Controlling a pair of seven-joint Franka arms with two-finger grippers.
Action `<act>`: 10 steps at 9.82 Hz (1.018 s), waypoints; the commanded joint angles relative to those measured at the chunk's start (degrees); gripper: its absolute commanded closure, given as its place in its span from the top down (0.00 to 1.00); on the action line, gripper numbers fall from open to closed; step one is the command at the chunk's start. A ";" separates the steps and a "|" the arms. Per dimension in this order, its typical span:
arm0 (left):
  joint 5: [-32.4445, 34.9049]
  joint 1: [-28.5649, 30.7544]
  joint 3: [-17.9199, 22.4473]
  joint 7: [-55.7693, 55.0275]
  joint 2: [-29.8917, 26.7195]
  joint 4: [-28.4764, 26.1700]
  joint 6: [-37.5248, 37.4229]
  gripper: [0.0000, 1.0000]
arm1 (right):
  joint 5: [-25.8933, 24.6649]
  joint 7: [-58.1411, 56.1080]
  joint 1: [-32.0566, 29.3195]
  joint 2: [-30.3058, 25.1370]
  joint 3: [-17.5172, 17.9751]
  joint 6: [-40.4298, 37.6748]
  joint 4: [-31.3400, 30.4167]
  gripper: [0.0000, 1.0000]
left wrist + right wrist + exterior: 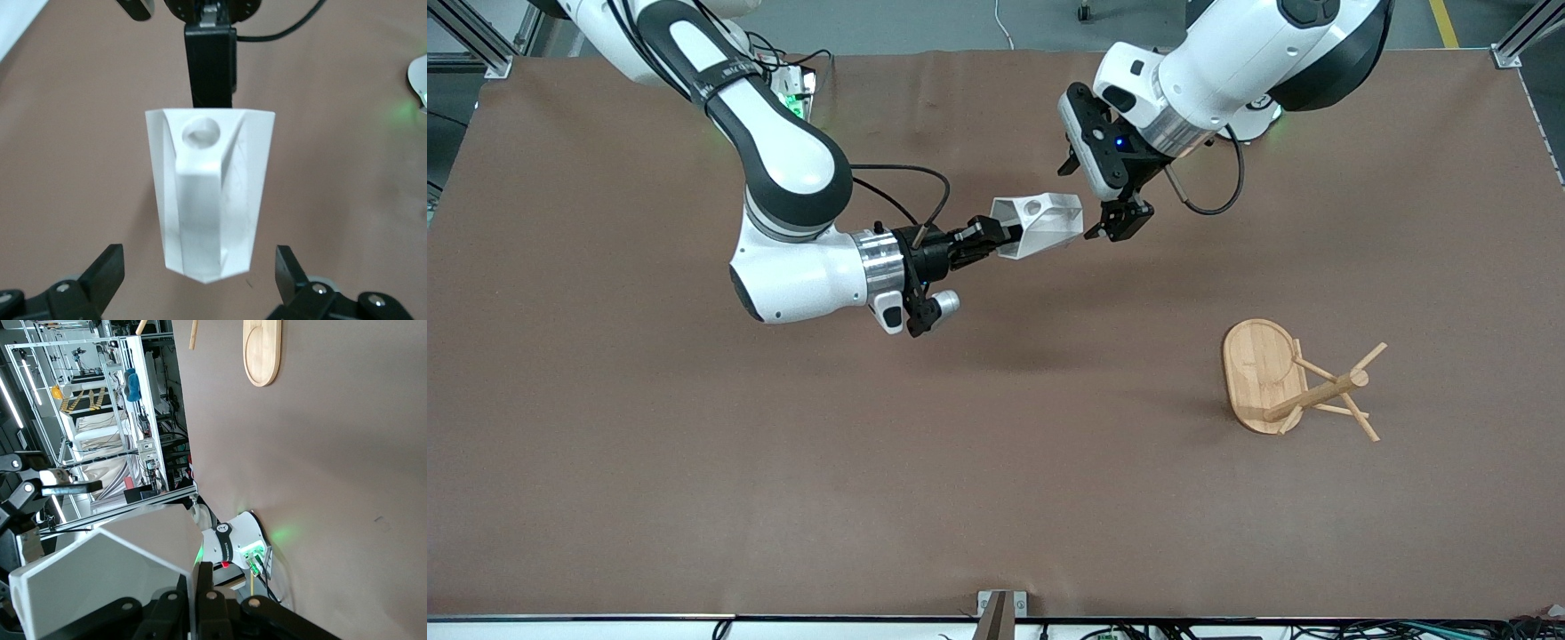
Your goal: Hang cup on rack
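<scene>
The cup (1040, 225) was off the tabletop (694, 462), held sideways in mid-air over the middle of the brown surface, its rim end clamped by the right gripper (1000, 238), which was clenched on it. The tab handle with its round hole (199, 131) faced up toward the left wrist camera. The cup's narrow base end pointed at the left gripper (1116, 222), whose fingers (107, 270) stood spread wide, one on each side of the base, not touching it yet. Looked like a handover mid-way: pickup done, transfer not yet made. The rack (1294, 382) stood well apart from both grippers, toward the left arm's end of the tabletop and nearer the front camera, with no cup on its pegs (1368, 357). Still left, by my read: left gripper closes on the cup, right lets go, cup carried to the rack, handle hole threaded on a peg.
</scene>
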 commanded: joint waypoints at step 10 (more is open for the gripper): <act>-2.02 -0.96 -1.63 1.69 0.47 -5.26 7.29 0.89 | 0.73 4.70 -0.87 -0.86 2.13 -0.39 0.84 0.01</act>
